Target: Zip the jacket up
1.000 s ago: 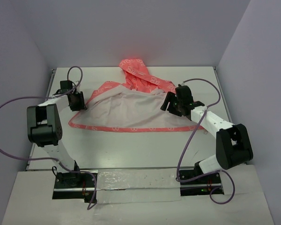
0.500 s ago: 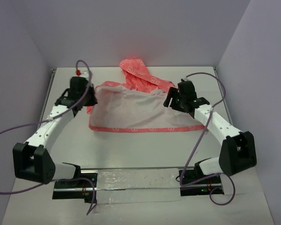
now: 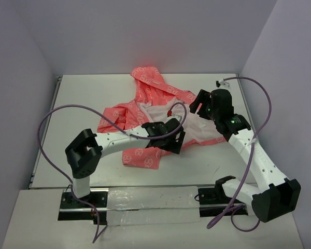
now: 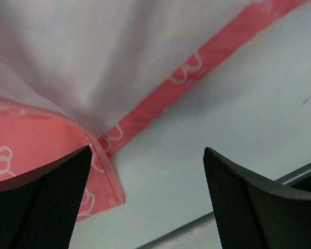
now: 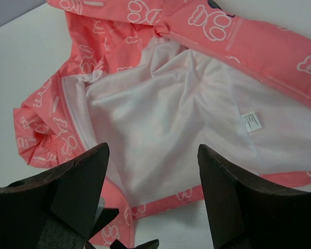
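The left gripper [image 4: 147, 150] hangs released, jaws wide, over the jacket's [image 3: 150, 93] near hem. The jacket lies open, lining up, on the table [image 3: 83, 93]. The right gripper [image 5: 153, 147], likewise released, hovers over the jacket's lining.

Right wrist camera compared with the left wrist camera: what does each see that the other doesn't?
Only the right wrist view shows the small white care label sewn inside, and what looks like the zipper edge. Only the left wrist view shows the bottom hem up close and the near edge of the table. Both show the coral jacket, its pale lining, bare tabletop, and an open claw holding nothing: the right claw and the left claw.
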